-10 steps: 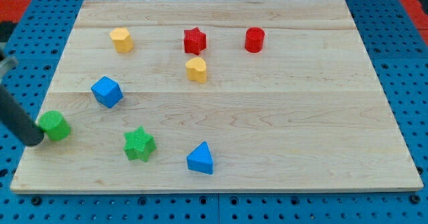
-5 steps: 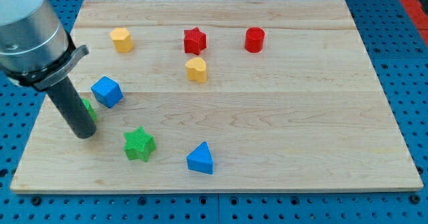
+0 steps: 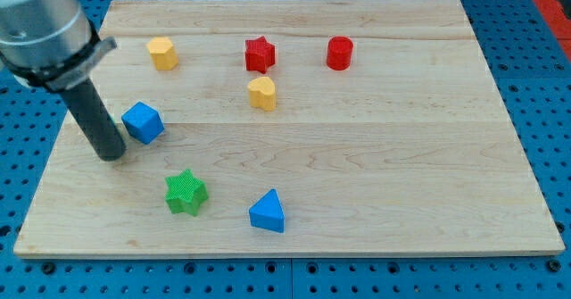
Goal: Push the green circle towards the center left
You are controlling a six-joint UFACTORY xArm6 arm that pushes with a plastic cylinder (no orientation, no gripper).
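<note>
My tip (image 3: 111,154) rests on the wooden board (image 3: 357,156) near its left edge, at about mid height. The dark rod rises from it up and to the left. The green circle does not show in the camera view; the rod covers the spot where it last showed. A blue cube (image 3: 143,122) sits just right of the rod, close to it. A green star (image 3: 186,192) lies below and to the right of the tip.
A blue triangle (image 3: 268,211) lies at the bottom middle. A yellow block (image 3: 161,53), a red star (image 3: 260,54) and a red circle (image 3: 339,53) stand along the top. Another yellow block (image 3: 261,93) sits below the red star.
The rod has moved from the board's lower left edge to the right and then up. The green circle went with it, up and to the right, and is now hidden behind the rod.
</note>
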